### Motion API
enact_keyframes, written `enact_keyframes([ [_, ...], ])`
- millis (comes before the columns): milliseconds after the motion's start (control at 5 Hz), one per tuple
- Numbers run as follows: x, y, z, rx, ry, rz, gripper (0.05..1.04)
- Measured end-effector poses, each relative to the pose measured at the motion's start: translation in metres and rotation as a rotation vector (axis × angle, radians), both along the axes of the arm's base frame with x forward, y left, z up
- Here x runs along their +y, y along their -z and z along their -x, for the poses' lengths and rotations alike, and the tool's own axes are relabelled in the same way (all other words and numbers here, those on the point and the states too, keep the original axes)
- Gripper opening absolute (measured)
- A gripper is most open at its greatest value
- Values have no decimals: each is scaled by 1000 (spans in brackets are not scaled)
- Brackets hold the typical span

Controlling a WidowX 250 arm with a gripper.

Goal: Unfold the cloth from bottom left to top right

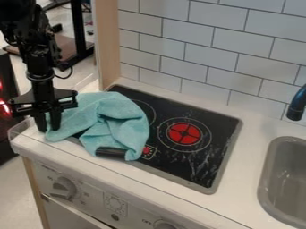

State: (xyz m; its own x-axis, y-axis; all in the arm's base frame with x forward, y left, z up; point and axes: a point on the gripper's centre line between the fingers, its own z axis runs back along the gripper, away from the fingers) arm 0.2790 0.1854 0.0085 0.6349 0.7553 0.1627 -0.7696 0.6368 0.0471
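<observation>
On the white desk (244, 165), a crumpled teal cloth (124, 120) partly covers the black cooktop (218, 134), its left end between the hand's parted fingers.

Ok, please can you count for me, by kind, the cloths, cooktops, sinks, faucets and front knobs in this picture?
Cloth: 1
Cooktop: 1
Sink: 1
Faucet: 1
Knobs: 2, one cut off by the bottom edge
Total: 6
</observation>
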Motion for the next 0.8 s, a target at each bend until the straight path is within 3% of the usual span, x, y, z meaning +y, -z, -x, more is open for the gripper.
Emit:
enact_keyframes([
  [200, -6, 2, 2, 12, 5, 40, 62],
  [400, -8, -12, 8, -5, -13, 95, 49],
  [800, -21, -55, -13, -114, -41, 183, 49],
])
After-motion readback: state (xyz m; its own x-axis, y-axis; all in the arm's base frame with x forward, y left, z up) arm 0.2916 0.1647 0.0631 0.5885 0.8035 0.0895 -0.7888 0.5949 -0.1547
